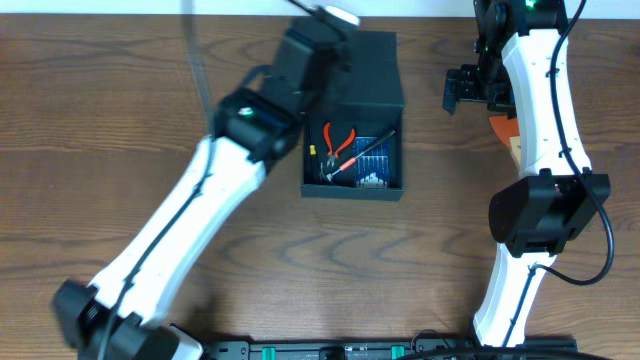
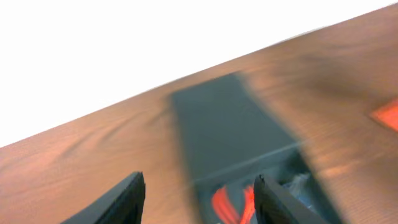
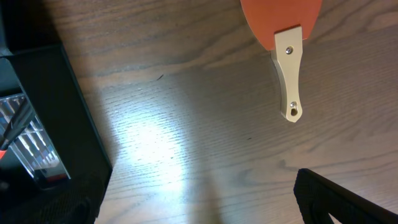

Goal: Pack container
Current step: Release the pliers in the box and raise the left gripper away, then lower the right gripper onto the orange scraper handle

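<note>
The dark container point(image 1: 375, 75) sits near the far edge of the surface point(image 1: 100, 120), its long axis running far to near. Its lid flap is open toward the far edge, and red-handled pliers point(image 1: 340, 140) lie inside. The left gripper point(image 2: 199, 182) hovers above it, parted and empty. The right gripper point(image 3: 199, 205), spread wide, holds nothing near an orange scraper point(image 3: 287, 56). Open wood lies to the left and in front.

One dark container point(image 1: 352, 190) with one hinged lid point(image 1: 372, 72), one pair of red-handled pliers point(image 1: 340, 138), one blue bit case point(image 1: 378, 158), one slim dark tool point(image 1: 385, 137), one orange scraper point(image 3: 283, 18), two robot arms, left arm point(image 1: 190, 220) and right arm point(image 1: 545, 100), one wooden table point(image 1: 100, 120).
</note>
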